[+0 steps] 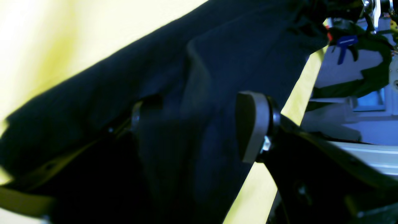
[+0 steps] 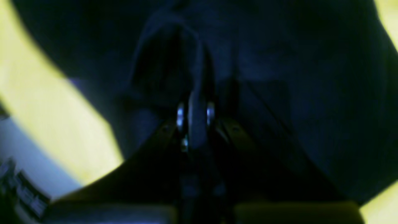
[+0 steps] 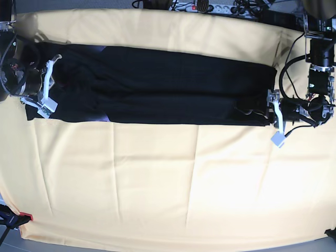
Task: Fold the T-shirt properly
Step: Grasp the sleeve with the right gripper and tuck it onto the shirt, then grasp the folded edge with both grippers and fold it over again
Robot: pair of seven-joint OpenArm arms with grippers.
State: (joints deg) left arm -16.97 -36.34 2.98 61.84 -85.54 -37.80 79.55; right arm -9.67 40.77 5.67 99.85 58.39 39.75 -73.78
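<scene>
The black T-shirt lies as a long flat band across the far half of the yellow-covered table, plain side up; no print shows. My right gripper is at its left end in the base view; in the right wrist view the gripper is shut on the dark cloth. My left gripper is at the band's right end. In the left wrist view its jaws stand wide apart with shirt cloth between them; the cloth partly hides one finger.
A power strip and cables lie along the table's far edge. A red-tipped clamp holds the yellow cover at the near left corner. The right arm's hardware shows far off in the left wrist view.
</scene>
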